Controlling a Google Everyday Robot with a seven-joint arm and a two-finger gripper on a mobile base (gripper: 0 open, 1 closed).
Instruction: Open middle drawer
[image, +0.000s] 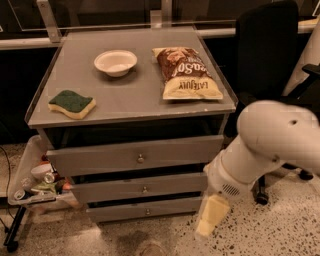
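Note:
The middle drawer (115, 190) is the mid-sized of three grey fronts under the grey cabinet top, with a small round metal knob (145, 189) at its centre. It looks closed, about flush with its neighbours. The taller top drawer (100, 159) is above it and the shortest bottom drawer (120, 212) is below. My gripper (210, 216) is a cream-coloured piece at the end of the white arm (265, 145). It hangs low at the right of the drawer fronts, about level with the bottom drawer and apart from the knob.
On the cabinet top (135, 95) lie a white bowl (115, 62), a green-and-yellow sponge (71, 103) and a brown chip bag (186, 73). A tray of clutter (37, 182) stands at the left by the floor. A black office chair (267, 55) stands at the right.

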